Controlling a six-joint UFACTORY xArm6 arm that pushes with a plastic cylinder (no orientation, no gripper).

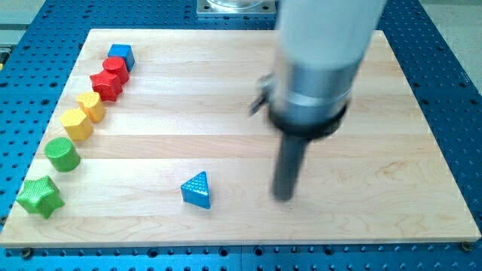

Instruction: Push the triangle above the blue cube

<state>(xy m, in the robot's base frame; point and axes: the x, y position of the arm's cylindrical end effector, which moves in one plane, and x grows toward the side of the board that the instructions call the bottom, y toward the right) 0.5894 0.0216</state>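
Near the wooden surface bottom lies the blue triangle block; the tip stands apart on its right; no claw fitted. Approach step: next, get below it, push toward the blue cube at top left.

We see a pale wooden board lying on a blue perforated table, evenly lit. A grey metal plate sits at the view's top.
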